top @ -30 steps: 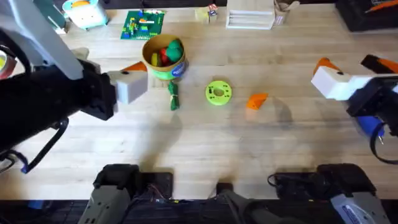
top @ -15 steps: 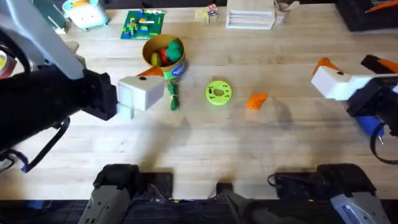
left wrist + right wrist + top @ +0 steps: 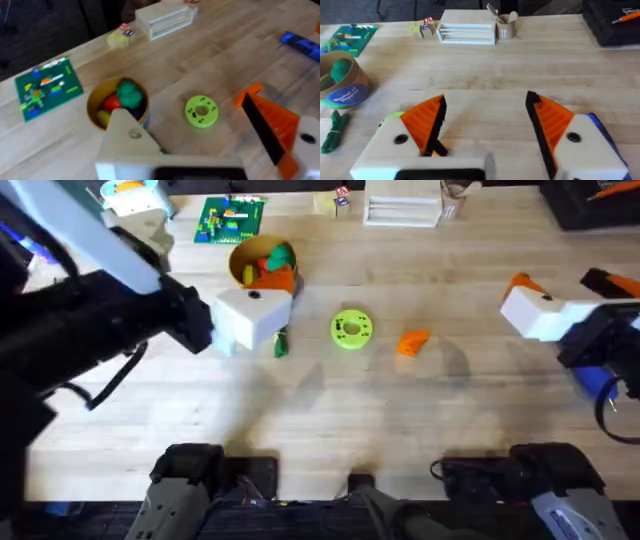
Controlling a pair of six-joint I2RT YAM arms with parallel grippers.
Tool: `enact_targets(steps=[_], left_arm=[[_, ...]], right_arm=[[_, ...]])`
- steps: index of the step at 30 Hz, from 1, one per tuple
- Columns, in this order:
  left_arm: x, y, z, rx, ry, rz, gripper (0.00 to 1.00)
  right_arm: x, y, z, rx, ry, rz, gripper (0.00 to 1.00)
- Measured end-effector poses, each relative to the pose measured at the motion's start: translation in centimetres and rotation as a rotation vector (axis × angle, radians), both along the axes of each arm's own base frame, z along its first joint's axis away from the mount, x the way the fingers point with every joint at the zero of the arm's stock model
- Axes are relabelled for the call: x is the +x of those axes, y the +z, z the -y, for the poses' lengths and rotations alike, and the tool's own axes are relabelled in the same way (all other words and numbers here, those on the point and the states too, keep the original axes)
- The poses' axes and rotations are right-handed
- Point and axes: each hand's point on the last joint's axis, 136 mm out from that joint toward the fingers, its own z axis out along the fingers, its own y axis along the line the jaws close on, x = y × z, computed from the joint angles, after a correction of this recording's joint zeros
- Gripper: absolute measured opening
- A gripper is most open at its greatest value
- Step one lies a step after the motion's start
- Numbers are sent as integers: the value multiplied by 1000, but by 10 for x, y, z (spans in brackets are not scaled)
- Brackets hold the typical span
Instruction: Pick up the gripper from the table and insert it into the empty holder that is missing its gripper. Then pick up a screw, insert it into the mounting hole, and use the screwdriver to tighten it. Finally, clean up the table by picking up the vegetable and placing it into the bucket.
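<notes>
The small orange wedge lies on the table right of centre. My left gripper (image 3: pixel 268 295) hovers open over the yellow bucket (image 3: pixel 262 268), which holds round red and green toys. One of its fingers is the bare white holder (image 3: pixel 125 145); the other carries an orange pad (image 3: pixel 272 125). The dark green vegetable (image 3: pixel 280 343) lies just in front of the bucket, partly under the holder (image 3: pixel 252 316). My right gripper (image 3: pixel 486 100) stands open at the far right, both pads orange. The blue screwdriver (image 3: pixel 302 44) lies beside the right arm.
A lime-green disc (image 3: pixel 350 330) with holes sits between the vegetable and the orange wedge. Along the far edge are a green brick plate (image 3: pixel 231 220), a white slatted rack (image 3: pixel 402 210) and a black case (image 3: pixel 590 205). The front half of the table is bare wood.
My left arm has swung right and away from me, bringing its fingers from left of the bucket to over the bucket and vegetable. The right arm has stayed still.
</notes>
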Motion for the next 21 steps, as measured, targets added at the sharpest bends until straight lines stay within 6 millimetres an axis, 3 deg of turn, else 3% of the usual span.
enact_targets(steps=[5,8,14,21], left_arm=[[14,-34,34,-56,-183,93,991],[12,-56,59,-86,-292,135,991],[-19,-87,99,-115,-451,194,991],[-56,-97,108,-138,-475,286,991]], right_arm=[[0,0,0,0,0,0,991],[0,0,0,0,0,0,991],[0,0,0,0,0,0,991],[0,0,0,0,0,0,991]])
